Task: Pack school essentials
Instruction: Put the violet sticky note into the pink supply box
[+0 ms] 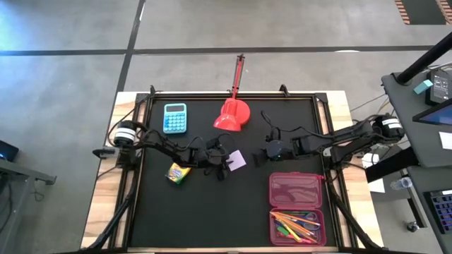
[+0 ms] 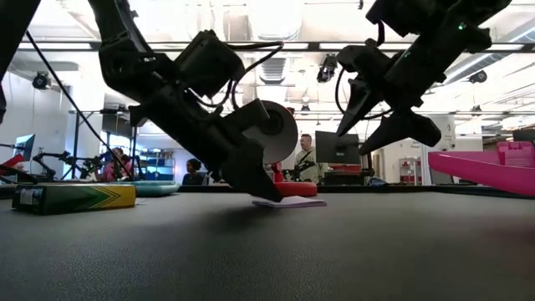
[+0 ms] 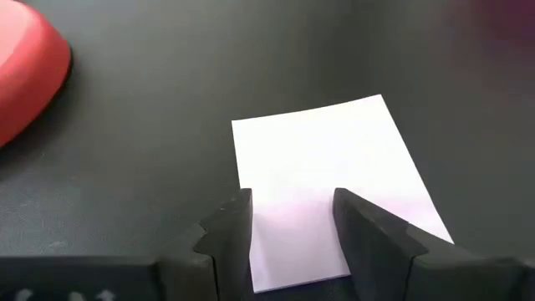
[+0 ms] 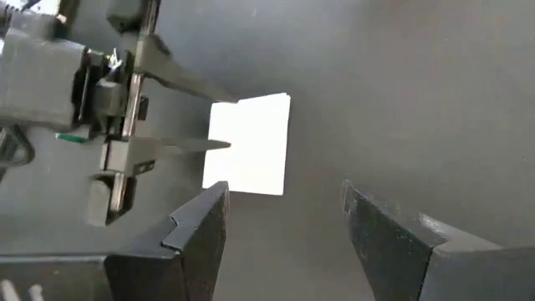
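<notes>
**Going after the pale pink note pad, flat little thing**

My left pincer is down at the tabletop with its fingers partly spread, one on each side of the near edge of the pale pink note pad. Nothing is gripped yet as far as I can see; the pad lies flat on the tabletop between the tips. In the high view the pad sits near the middle, just right of my left pincer.

My guess on handling: it's thin, light and a bit floppy, so pinching it from the sides won't work. I'd slide one finger under an edge and clamp top and bottom, close to that edge, gently so it doesn't crease or skate away on the smooth mat.

My right pincer hovers wide open and empty, just to the right of the pad.

Further out: the yellow-green crayon box lies to my left, still unpacked. The pink case sits open at front right, with pencils and pens already in its lower half. Light-blue calculator and red domed object sit at the back.
</notes>
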### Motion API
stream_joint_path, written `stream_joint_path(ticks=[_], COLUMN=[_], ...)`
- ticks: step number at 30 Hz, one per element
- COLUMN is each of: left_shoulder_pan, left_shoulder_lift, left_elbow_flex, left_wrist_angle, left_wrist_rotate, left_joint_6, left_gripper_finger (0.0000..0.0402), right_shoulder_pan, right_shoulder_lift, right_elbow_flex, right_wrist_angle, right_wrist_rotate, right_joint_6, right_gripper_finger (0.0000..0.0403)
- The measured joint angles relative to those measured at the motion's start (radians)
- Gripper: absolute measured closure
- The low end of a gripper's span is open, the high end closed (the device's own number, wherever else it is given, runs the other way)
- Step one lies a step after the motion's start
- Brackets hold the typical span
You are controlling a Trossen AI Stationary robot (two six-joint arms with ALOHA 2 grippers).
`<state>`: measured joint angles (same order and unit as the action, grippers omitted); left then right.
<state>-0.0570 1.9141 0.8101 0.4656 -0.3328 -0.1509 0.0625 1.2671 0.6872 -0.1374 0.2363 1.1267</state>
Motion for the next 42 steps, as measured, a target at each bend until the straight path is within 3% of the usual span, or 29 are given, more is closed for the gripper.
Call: stream_joint_path(ticks=[11, 24, 36, 42], left_shoulder_pan=[-0.028, -0.063, -0.064, -0.065], left_shoulder_lift=[0.005, 0.005, 0.007, 0.008], left_elbow_flex=[-0.007, -0.005, 0.014, 0.023], left_wrist_angle=[0.003, -0.002, -0.011, -0.009], left_wrist_rotate=[0.059, 0.142, 0.205, 0.204], left_joint_6=[-0.002, 0.072, 0.118, 0.159], left_gripper_finger=[0.0247, 0.0247, 0.0247, 0.0247], right_shoulder_pan=[-0.024, -0.028, -0.028, -0.03], right_shoulder_lift=[0.175, 0.347, 0.396, 0.435], right_elbow_flex=[0.009, 0.011, 0.032, 0.072], right_wrist_angle=[0.102, 0.404, 0.414, 0.413], right_wrist_rotate=[-0.015, -0.192, -0.193, -0.265], right_joint_6=[0.0, -0.011, -0.065, -0.09], right_gripper_finger=[0.0181, 0.0181, 0.0181, 0.0181])
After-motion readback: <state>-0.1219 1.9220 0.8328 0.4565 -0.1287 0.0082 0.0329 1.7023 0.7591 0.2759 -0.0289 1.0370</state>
